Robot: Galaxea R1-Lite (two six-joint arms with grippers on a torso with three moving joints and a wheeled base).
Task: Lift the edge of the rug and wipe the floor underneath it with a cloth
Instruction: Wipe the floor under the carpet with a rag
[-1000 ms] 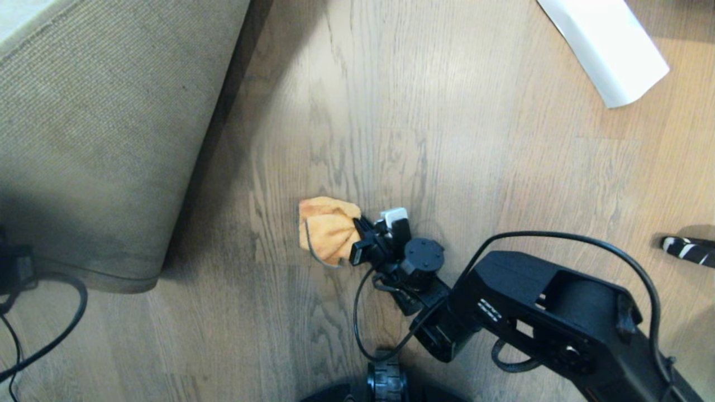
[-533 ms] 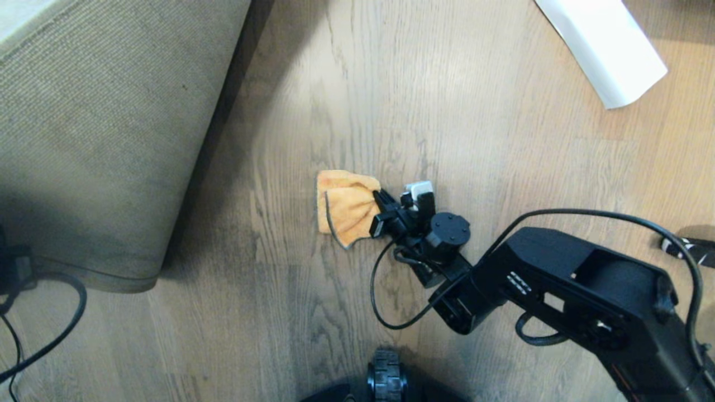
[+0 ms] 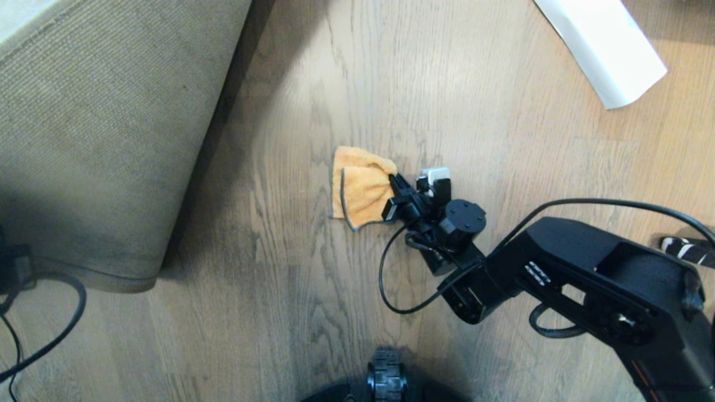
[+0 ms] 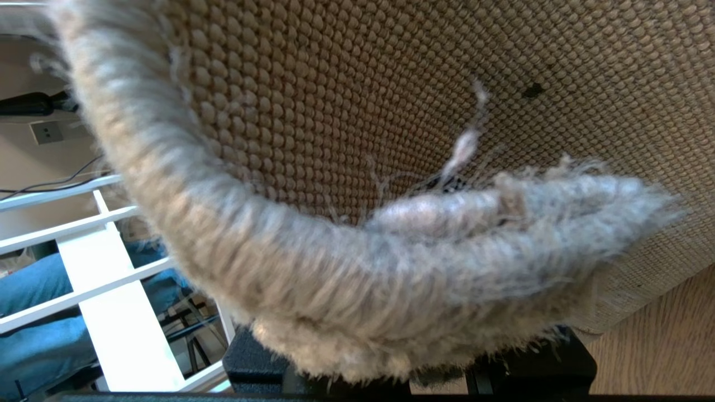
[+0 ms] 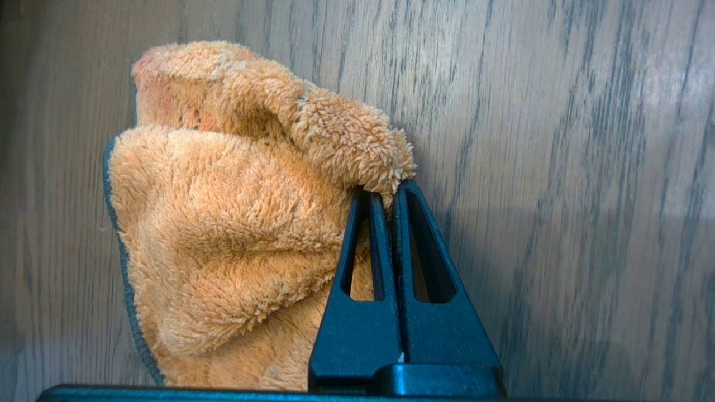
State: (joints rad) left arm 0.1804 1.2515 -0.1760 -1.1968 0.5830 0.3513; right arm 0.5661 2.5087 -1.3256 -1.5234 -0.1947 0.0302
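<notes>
On the floor (image 3: 503, 111), mid-view, the right gripper (image 3: 397, 190) pinches the orange cloth (image 3: 360, 187) flat against the boards with its fingers clamped together. Off to the left, the rug (image 3: 95, 139) is lifted, backing showing, its edge caught in the left gripper (image 4: 413, 379).

A home room: wood-grain plank floor (image 3: 313, 312), grey rug (image 3: 95, 139), wall socket (image 4: 49, 132).

You will find no readable text here: the white marks on the right arm's black housing (image 3: 534, 271) are too small to make out.
</notes>
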